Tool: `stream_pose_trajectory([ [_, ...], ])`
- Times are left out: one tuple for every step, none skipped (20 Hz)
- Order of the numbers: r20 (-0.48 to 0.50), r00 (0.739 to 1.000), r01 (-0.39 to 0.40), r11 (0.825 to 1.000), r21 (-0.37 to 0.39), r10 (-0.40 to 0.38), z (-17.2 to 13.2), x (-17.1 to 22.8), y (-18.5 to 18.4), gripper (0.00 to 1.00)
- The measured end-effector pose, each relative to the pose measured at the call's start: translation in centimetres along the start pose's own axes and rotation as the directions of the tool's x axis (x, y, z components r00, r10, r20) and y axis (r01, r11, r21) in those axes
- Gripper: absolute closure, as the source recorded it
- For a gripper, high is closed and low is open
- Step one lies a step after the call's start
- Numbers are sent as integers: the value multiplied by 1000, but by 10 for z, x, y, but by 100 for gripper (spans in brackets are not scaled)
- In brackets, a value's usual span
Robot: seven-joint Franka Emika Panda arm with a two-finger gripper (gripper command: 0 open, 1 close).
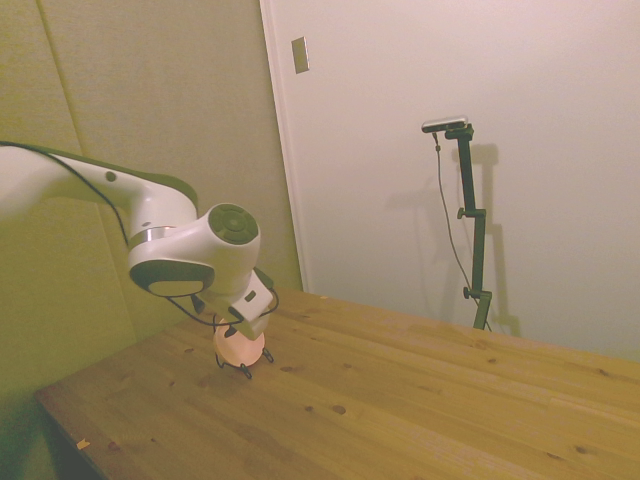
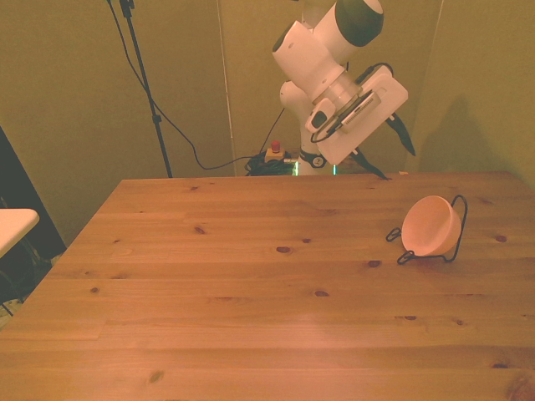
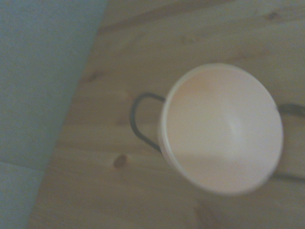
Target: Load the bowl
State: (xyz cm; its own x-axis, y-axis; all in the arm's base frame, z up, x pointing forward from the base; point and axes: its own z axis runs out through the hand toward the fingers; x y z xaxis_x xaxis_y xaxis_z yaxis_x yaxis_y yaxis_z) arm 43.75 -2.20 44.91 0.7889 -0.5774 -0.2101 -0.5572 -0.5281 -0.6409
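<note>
One bowl (image 2: 431, 223) tilted in wire rack (image 2: 456, 227), below the claw (image 2: 389, 150).
Light, stiff, slippery; best taken by its rim; claw's opening cannot be told.

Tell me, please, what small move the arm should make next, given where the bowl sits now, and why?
Probably a short retreat up and away. The pink bowl already leans tilted in the black wire rack at the front view's right, and the pincer hangs above and behind it, its open fingers apart from the bowl. Nothing seems left to place, so backing off avoids knocking it.

Dim, warm yellowish light; wrist view blurred, soft shadows on walls.
</note>
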Motion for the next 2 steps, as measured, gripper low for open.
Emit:
stream_pose_trajectory([
  [-10, 1000, -15, 1000, -28, 15, -4, -11, 12, 0],
  [-22, 999, -32, 998, -55, 30, -6, -21, 26, 0],
])
